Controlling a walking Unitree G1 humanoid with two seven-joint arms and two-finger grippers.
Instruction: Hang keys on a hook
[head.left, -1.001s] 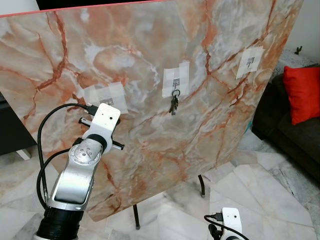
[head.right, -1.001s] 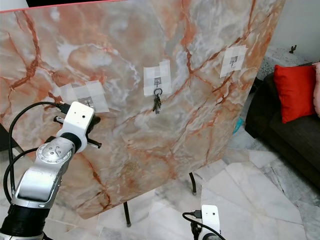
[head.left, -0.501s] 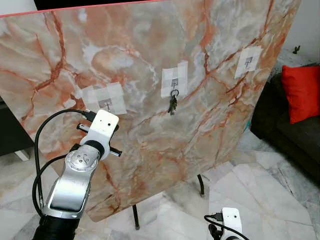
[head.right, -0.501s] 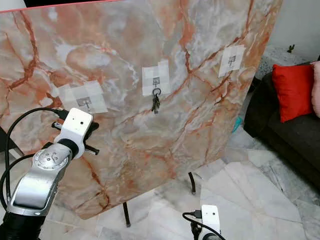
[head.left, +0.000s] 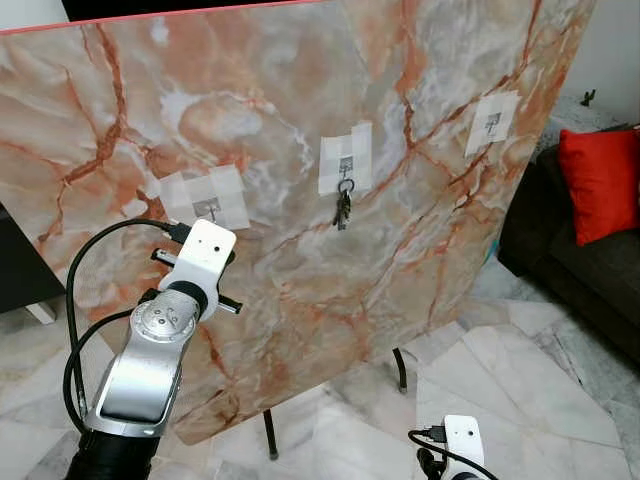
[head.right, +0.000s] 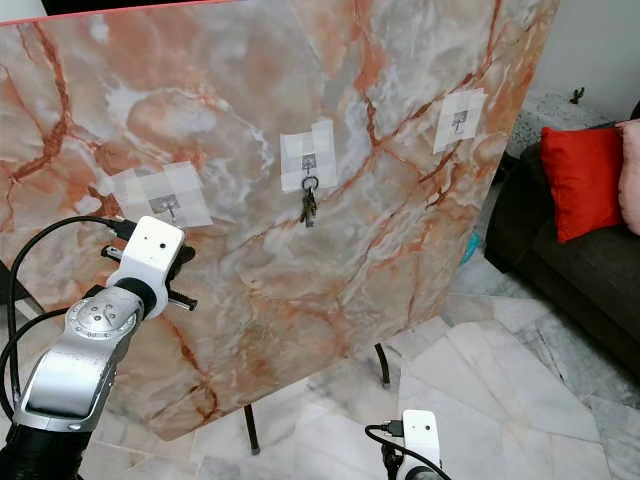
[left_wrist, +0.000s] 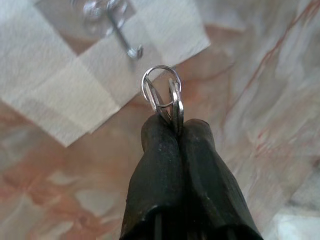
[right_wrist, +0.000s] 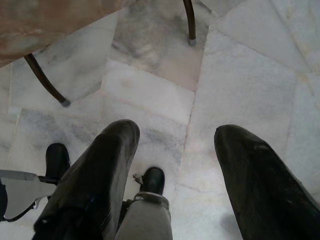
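Left gripper (left_wrist: 175, 131), raised before the big marble board (head.left: 300, 120), has its black fingers (left_wrist: 155, 165) pressed together on a key ring (left_wrist: 161, 90), whose loop stands out past the fingertips toward the taped hook (left_wrist: 122, 32) just beyond it, apart from its tip. Right gripper (right_wrist: 177, 175) hangs low over the marble floor (right_wrist: 250, 90), fingers spread. Another bunch of keys (head.left: 343, 208) dangles straight down from the middle hook (head.left: 346, 170).

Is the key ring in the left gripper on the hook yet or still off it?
Off. The key ring sits just short of the hook, pinched in the left gripper.
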